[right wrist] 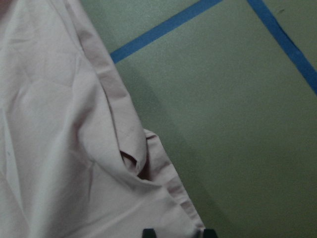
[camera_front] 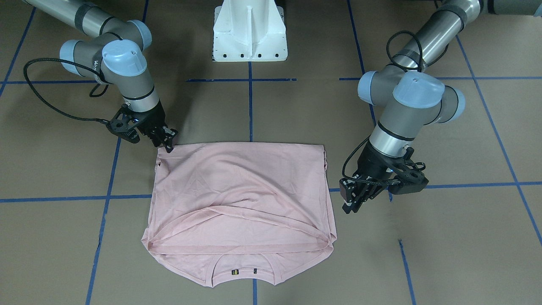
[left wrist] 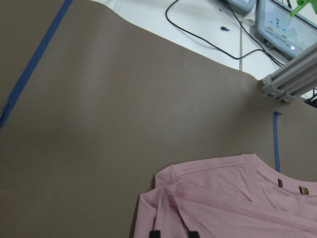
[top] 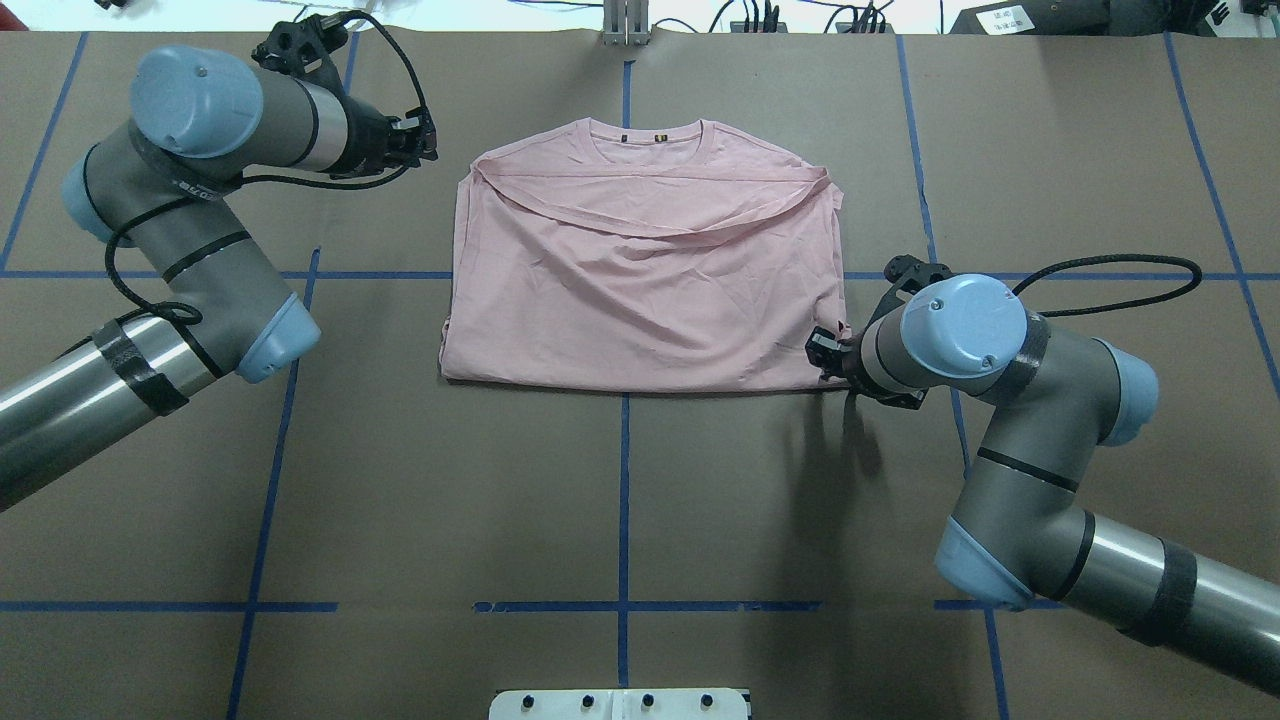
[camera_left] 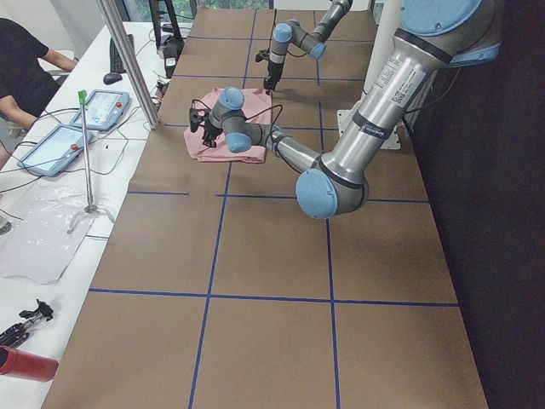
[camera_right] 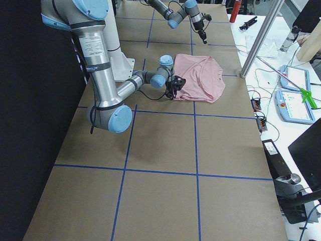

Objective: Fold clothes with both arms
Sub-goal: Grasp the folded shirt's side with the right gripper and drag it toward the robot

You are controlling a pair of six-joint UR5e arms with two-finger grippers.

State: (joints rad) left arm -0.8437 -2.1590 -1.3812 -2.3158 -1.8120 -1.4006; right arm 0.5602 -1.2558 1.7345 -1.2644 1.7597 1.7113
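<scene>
The pale pink T-shirt (camera_front: 241, 195) lies on the brown table, folded in half with its hem brought up near the collar (top: 655, 140), which is on the side away from me. No print shows. My left gripper (top: 428, 140) is open and empty, just off the shirt's far left shoulder; in the front view it (camera_front: 352, 205) is beside the shirt's edge, and its wrist view shows the shoulder (left wrist: 237, 198) below the tips. My right gripper (top: 822, 355) is open at the shirt's near right corner (right wrist: 163, 198), jaws spread on either side of the corner, and it also shows in the front view (camera_front: 170, 144).
The white pedestal base (camera_front: 250, 34) stands at my side of the table. Blue tape lines (top: 625, 480) cross the brown surface. A metal post (left wrist: 287, 84) stands at the far edge beyond the collar. Tablets (camera_right: 293, 93) and cables lie on the white side table.
</scene>
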